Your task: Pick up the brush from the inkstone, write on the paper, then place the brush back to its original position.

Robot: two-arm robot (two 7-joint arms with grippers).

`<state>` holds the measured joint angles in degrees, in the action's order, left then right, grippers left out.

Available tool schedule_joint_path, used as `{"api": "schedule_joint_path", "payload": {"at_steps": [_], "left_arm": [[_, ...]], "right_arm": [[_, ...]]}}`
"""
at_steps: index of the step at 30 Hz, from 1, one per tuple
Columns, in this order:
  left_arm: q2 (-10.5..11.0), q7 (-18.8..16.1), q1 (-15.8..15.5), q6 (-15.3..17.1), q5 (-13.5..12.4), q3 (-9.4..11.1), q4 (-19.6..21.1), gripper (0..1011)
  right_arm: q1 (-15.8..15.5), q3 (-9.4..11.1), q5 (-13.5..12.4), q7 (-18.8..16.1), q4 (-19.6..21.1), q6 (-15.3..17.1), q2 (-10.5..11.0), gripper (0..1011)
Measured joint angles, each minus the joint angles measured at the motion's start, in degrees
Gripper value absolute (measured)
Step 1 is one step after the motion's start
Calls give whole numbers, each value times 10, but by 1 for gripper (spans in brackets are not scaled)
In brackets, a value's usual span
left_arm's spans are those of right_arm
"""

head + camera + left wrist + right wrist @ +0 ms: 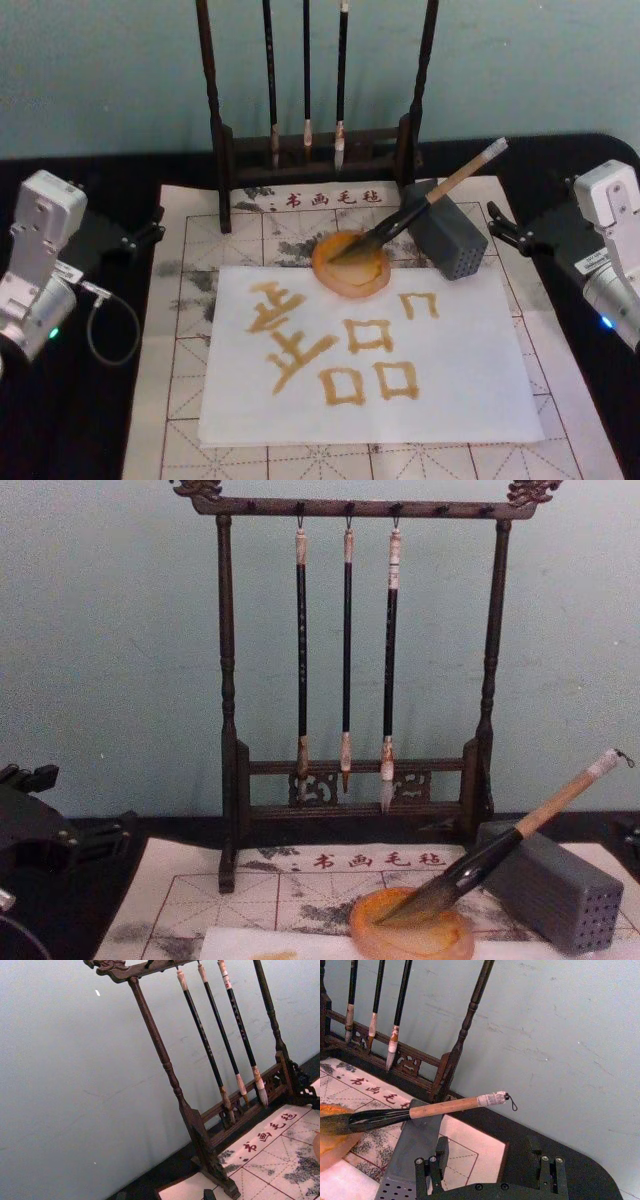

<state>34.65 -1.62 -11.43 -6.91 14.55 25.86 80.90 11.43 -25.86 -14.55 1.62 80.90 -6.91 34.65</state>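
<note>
Two grippers, and both stand clear of the paper (pixel 480 400). The right gripper (pixel 485 1157) waits off the mat's right edge with its jaws spread wide and nothing between them, looking across at the brush (pixel 425 208). The left gripper (pixel 150 235) sits out on the far left. Open or closed? It's open.

The brush rests with its dark bristles down in the inkstone (pixel 350 290). Its handle slants up to the far right across the top of the grey block (pixel 455 245), and the white cap pokes out beyond it. The inkstone overlaps the far edge of the paper, which is covered in orange characters.

With strokes on the sheet and the brush lying free, I read this as the put-back done. If those marks aren't this round's, it's the pick-up waiting to start. In that case the right gripper needs to reach in over the tan handle near the block, close across the shaft, and lift along the slant so the bristles clear the rim without tugging the dish.
</note>
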Motion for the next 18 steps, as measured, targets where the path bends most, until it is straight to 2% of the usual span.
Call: {"api": "schedule_joint_path", "payload": {"at_steps": [18], "left_arm": [[0, 0, 0, 0, 0, 0, 0, 1001]], "right_arm": [[0, 0, 0, 0, 0, 0, 0, 1002]]}}
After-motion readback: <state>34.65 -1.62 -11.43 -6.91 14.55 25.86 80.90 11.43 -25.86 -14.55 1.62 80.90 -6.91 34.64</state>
